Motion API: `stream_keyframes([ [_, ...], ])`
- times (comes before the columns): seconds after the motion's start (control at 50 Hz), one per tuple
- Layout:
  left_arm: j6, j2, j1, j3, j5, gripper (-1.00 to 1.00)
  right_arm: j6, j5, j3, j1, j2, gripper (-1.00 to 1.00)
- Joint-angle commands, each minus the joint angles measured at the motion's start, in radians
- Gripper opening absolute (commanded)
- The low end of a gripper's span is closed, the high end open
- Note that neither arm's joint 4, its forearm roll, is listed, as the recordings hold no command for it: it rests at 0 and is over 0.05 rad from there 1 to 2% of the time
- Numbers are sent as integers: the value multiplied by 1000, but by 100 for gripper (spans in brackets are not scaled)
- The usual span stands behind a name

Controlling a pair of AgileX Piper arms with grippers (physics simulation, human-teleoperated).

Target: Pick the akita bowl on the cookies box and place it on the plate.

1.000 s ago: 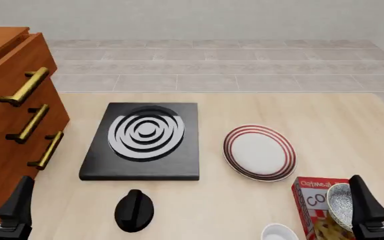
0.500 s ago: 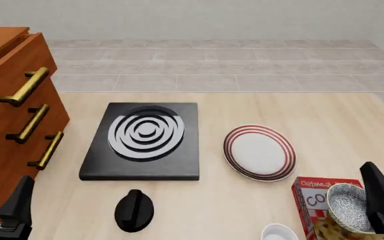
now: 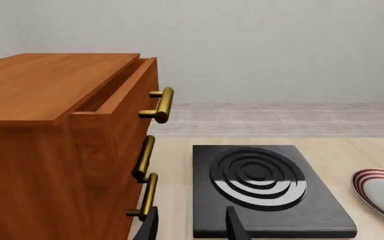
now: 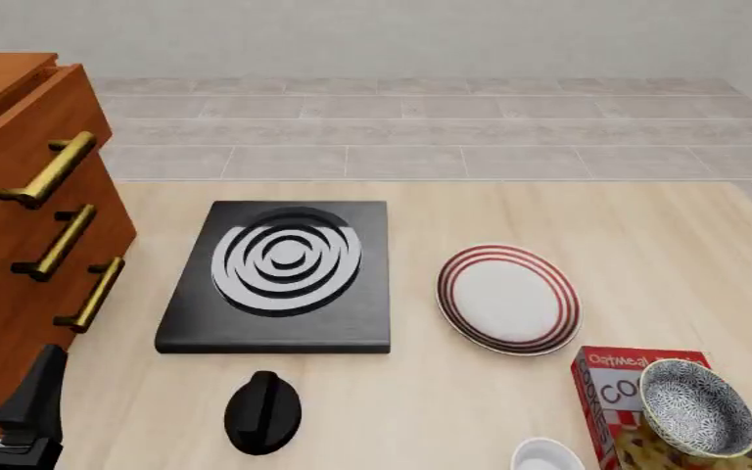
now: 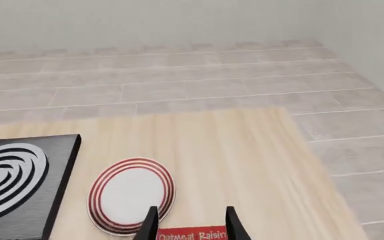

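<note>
The left pincer [image 3: 190, 227] sits as before at the table's [image 4: 637, 225] near left corner beside the cabinet [image 4: 11, 196], jaws apart and holding nothing. The plate [image 4: 508, 298] lies bare mid-table with open wood around it. The akita bowl [image 4: 697, 406] rests tilted on the cookies box [image 4: 607, 387]. The right pincer [image 5: 189, 225] has lifted away toward the right edge, jaws parted and empty.

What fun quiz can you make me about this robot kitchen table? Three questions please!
1. True or false: the akita bowl sits on the cookies box.
2. What lies between the stove and the cookies box: A) the plate, B) a spoon, C) a cup?
3. Fill in: the plate's rings are ____.

Key: 1 true; 2 A; 3 red.
</note>
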Motion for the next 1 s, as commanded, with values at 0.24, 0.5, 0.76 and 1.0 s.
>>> stream_keyframes([
  [0.24,0,0,0,0,0,100,-135,158,-126,-150,224,100],
  [0.5,0,0,0,0,0,100,-125,193,-111,-181,276,100],
  [0.76,0,0,0,0,0,100,-131,194,-70,-205,307,100],
  [1.0,0,0,0,0,0,100,-182,220,-54,-245,311,100],
])
